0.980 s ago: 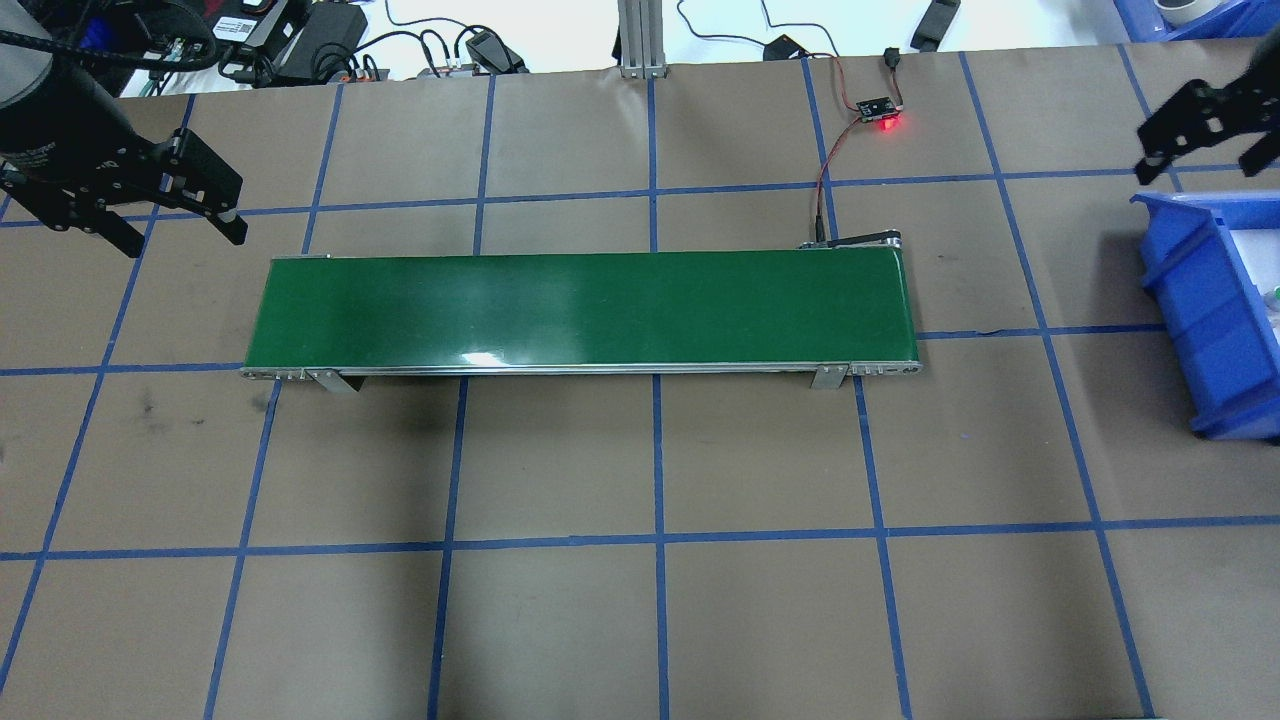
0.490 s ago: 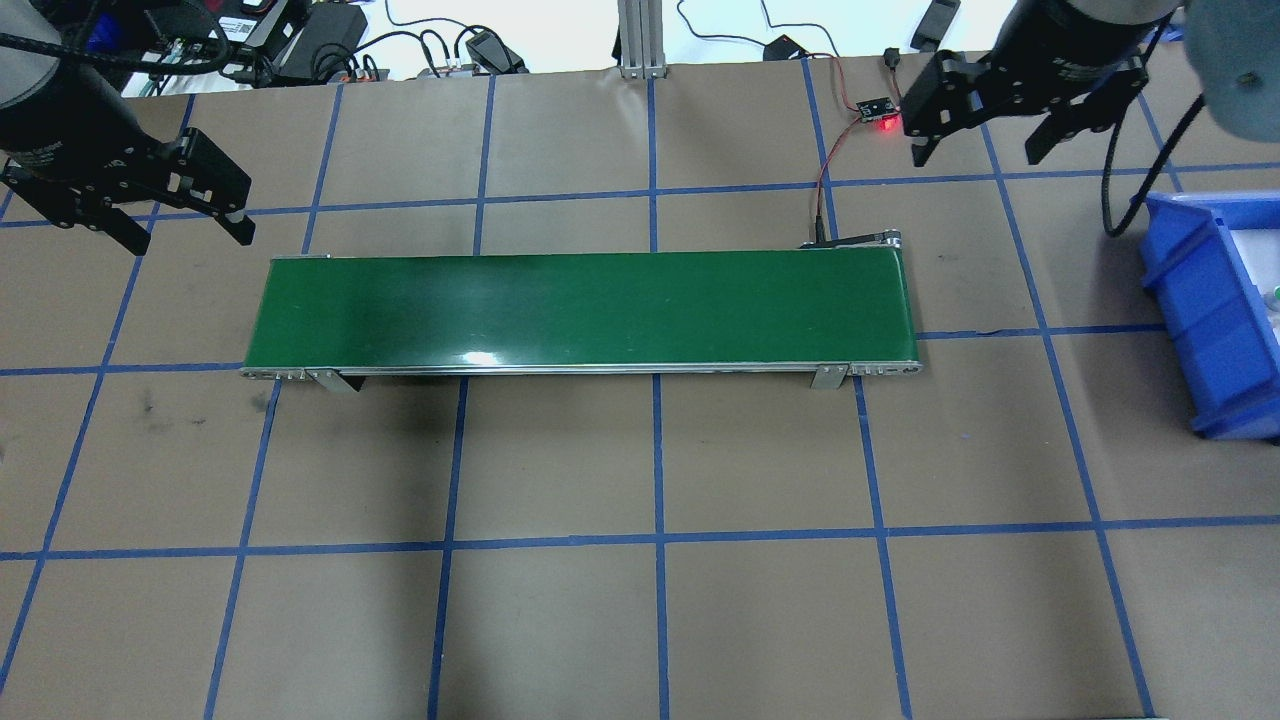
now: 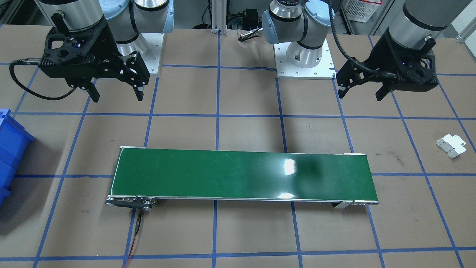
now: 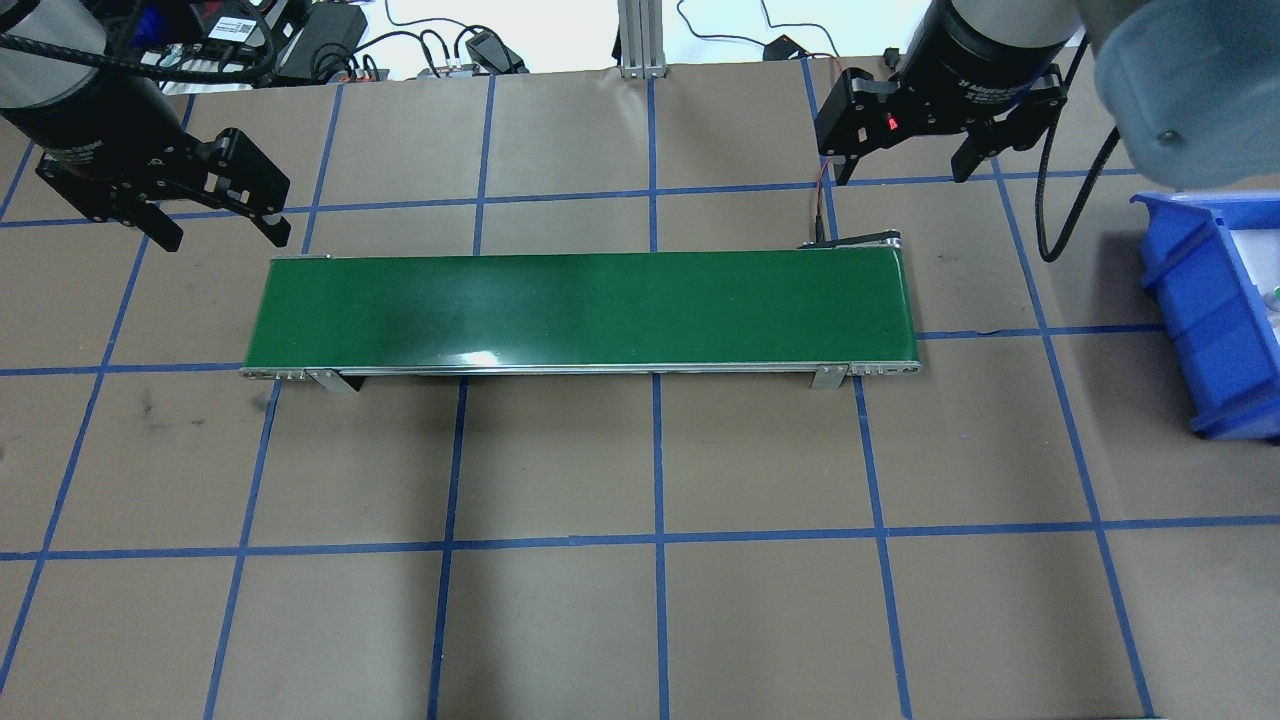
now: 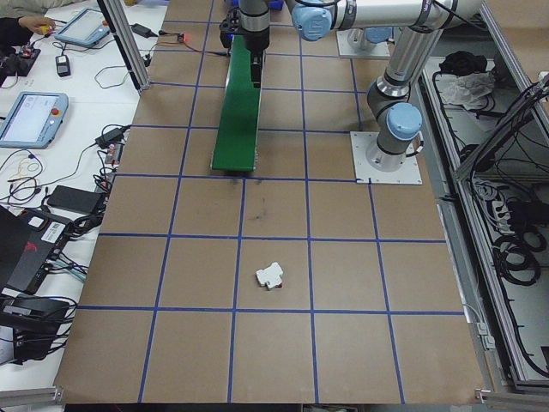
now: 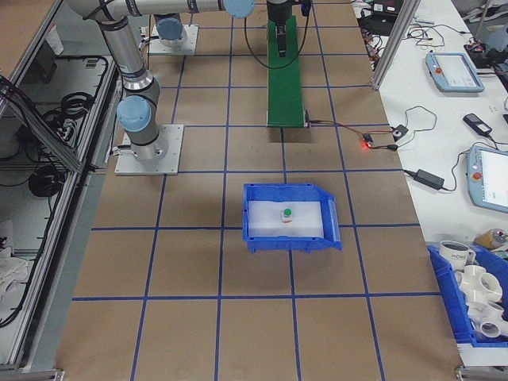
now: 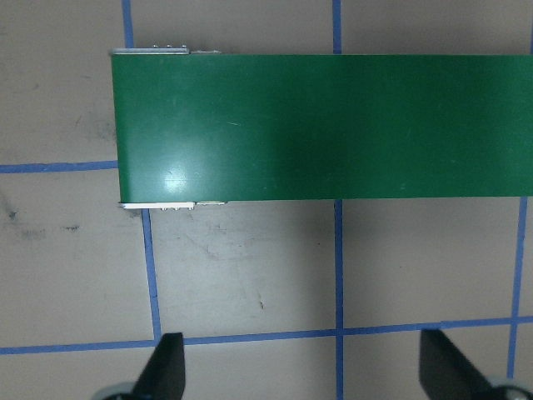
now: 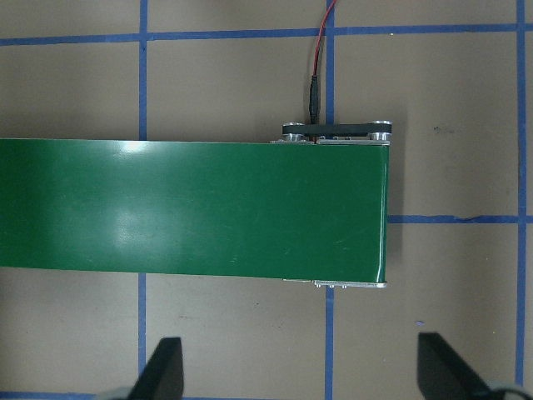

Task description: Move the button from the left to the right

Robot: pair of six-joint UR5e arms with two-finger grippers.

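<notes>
1. Already the button [image 6: 286, 214] is lying in the blue bin [image 6: 333, 230] on the robot's right, so the job is looking finished; any further motion is best kept high and clear of the conveyor belt [image 4: 580, 308].
2. Both the left gripper [image 4: 215, 220] and the right gripper [image 4: 905, 160] are hanging empty, jaws apart.
3. Only the right-end camera is showing the green cap; only the front and left-end cameras are showing the white bracket [image 3: 451, 145].
</notes>
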